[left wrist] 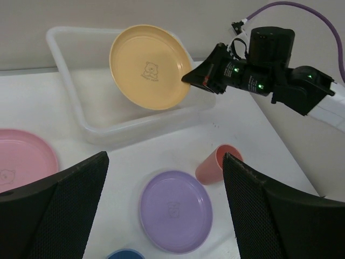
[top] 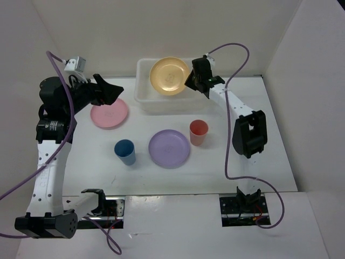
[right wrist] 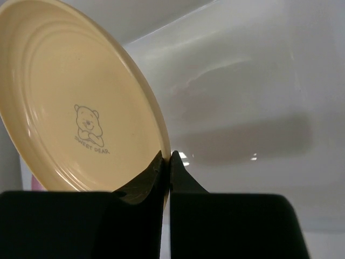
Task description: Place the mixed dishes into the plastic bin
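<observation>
Four dishes sit on the table: pink plate, purple plate, blue cup, red cup. Right gripper pinches the yellow plate by its rim, tilted over the bin, not yet released. Left gripper hangs spread, holding nothing.

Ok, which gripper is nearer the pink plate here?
Left. The left gripper hangs open by the pink plate's far edge, not touching it. The right gripper is off at the plastic bin, shut on the yellow plate's rim.
</observation>
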Available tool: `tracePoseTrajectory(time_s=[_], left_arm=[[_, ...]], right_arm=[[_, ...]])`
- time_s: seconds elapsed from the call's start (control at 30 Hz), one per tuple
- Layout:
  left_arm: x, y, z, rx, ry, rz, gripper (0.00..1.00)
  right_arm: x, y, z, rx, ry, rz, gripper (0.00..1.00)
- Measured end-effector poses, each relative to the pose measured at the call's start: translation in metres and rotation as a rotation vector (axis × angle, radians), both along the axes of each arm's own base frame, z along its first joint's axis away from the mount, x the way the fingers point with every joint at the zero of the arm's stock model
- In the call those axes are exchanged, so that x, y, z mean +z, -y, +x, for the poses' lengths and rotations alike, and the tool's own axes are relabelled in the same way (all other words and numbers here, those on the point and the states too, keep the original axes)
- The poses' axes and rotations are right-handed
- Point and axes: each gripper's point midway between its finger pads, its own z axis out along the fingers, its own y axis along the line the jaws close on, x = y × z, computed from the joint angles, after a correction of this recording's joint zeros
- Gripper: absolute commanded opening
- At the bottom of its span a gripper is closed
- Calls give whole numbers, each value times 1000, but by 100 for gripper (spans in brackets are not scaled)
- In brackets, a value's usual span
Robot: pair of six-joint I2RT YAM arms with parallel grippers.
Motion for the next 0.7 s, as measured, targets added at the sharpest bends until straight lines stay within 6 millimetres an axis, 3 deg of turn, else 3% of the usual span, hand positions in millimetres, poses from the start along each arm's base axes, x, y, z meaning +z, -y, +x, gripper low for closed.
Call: tracePoseTrajectory(time_s=[0.3, 0.57, 0.7], left_arm=[[-9, -8, 1, 33, -26, 22, 94], [-10, -16, 5, 72, -31, 28, 94], [-11, -19, 6, 86, -32, 29, 94]], right_arm=[[-46, -20, 53, 25, -36, -57, 0], [-101, -23, 71, 32, -132, -132, 0], [-107, -25, 88, 24, -125, -160, 5]])
